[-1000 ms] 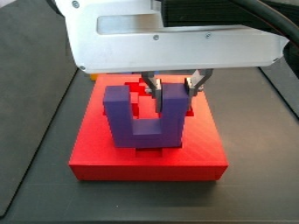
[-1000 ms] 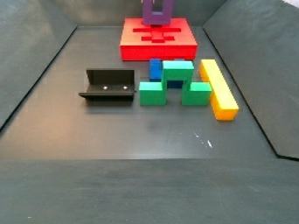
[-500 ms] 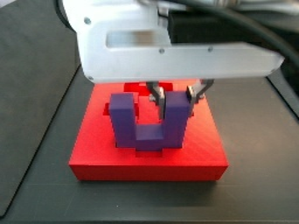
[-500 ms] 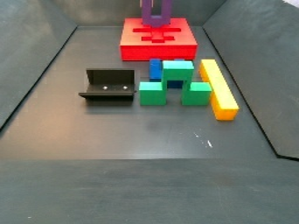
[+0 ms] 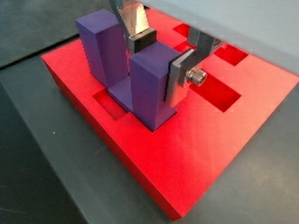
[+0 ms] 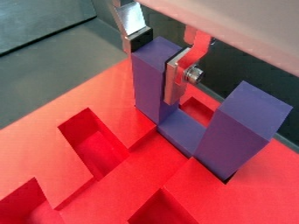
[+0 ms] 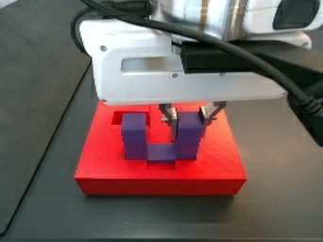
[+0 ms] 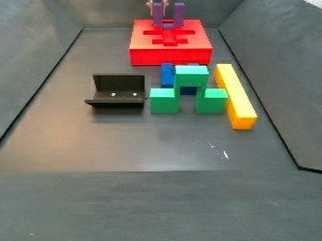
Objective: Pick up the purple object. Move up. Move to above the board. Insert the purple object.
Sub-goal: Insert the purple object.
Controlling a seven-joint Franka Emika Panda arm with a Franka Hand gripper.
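The purple object [image 5: 146, 87] stands upright on the board [image 5: 222, 153] with its bar sunk into a recess and both prongs pointing up. It also shows in a wrist view [image 6: 158, 83] and in both side views [image 7: 164, 142] [image 8: 168, 12]. My gripper [image 5: 162, 57] is shut on one prong, a silver finger [image 6: 179, 74] on each side; it also shows in a wrist view [image 6: 159, 54] and a side view [image 7: 187, 115]. The red board [image 7: 127, 175] lies at the far end of the floor [image 8: 145, 42], with more open recesses around the purple object.
In front of the board stand a blue block [image 8: 168, 73], a green block [image 8: 191, 75] [image 8: 164, 100] [image 8: 212, 100] and a long yellow bar [image 8: 234, 94]. The dark fixture [image 8: 116, 92] stands to their left. Sloped walls ring the floor.
My gripper has come down with the purple object, which now sits lower, its bar inside the board's recess. The other blocks have not moved.
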